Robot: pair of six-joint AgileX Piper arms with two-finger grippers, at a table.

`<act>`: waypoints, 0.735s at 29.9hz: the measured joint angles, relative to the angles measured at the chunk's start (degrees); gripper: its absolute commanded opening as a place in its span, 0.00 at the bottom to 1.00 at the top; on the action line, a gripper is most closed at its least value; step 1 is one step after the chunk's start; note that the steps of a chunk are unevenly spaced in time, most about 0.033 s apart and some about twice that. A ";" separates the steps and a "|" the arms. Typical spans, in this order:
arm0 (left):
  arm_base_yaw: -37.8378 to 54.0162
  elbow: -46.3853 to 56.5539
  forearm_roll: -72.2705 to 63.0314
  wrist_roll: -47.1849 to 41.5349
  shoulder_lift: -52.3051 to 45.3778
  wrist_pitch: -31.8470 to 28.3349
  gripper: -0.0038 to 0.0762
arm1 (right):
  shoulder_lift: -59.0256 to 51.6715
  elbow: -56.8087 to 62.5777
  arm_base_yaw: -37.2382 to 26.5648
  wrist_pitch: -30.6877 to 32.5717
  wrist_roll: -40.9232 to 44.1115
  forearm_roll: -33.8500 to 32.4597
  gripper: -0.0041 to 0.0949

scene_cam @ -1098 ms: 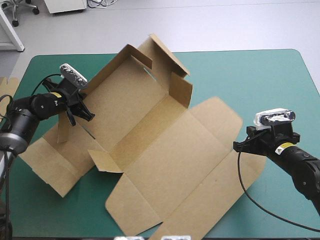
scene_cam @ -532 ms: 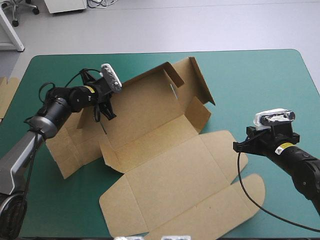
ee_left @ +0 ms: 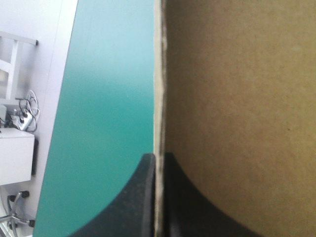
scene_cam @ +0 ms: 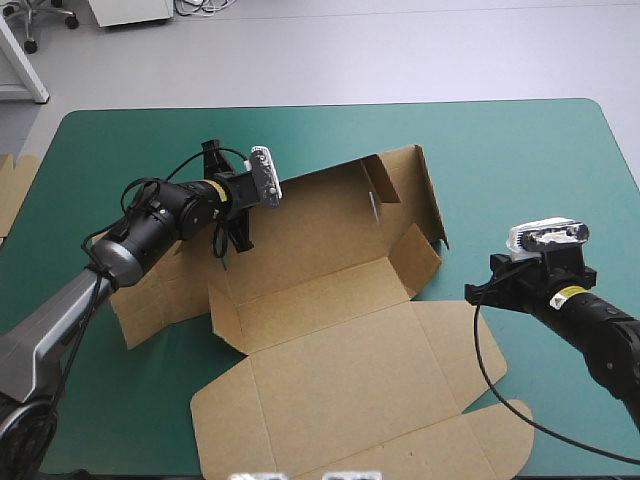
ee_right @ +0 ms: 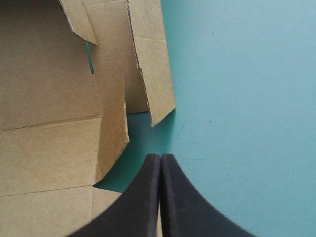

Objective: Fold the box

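Nearest the robot, the box (scene_cam: 330, 370) lay open on the surface, its broad lid panel (scene_cam: 350, 400) flat on the teal-green cover (scene_cam: 520, 160) and reaching the near edge; the brown board took up the middle and left of the surface, leaving the right side bare. A little farther, to the right, the right end effector (scene_cam: 480, 295) stood over the cover just beside the box's right edge, not touching it; in its own wrist view the right end effector (ee_right: 160, 155) was pressed together into one pointed arch, empty, its tip over teal-green cover close to a small end flap (ee_right: 113, 128) and to a longer flap that stood ahead of it; the box (ee_right: 49, 98) filled the space beside that. Farther still, the long rear wall (scene_cam: 310, 215) was raised and tilted, with its end flaps standing up at the right; the left arm reached in across the box's left part, and the left end effector (scene_cam: 232, 240) met the wall at its left end. In the left wrist view the left end effector (ee_left: 158, 157) was pinching the box (ee_left: 237, 98), the thin pale edge of the board running straight out between the two black fingers (ee_left: 182, 197); brown board lay to one side of that edge, teal-green cover to the other. At the surface's left edge, a strip of more board (scene_cam: 12, 190) showed.
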 measured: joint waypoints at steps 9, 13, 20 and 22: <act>-9.30 0.00 16.69 -13.19 -4.94 0.69 0.03 | 0.00 0.00 0.00 -0.05 -2.64 1.95 0.02; -12.20 0.00 23.43 -17.08 -5.71 1.48 0.03 | 0.00 0.00 0.00 0.02 -3.39 3.06 0.02; -12.87 0.09 25.26 -19.40 -5.99 4.53 0.03 | 0.00 -0.63 0.00 0.24 -4.31 4.05 0.02; -13.43 0.09 25.95 -19.55 -5.99 5.98 0.03 | 0.00 -1.22 0.00 0.29 -4.38 4.10 0.02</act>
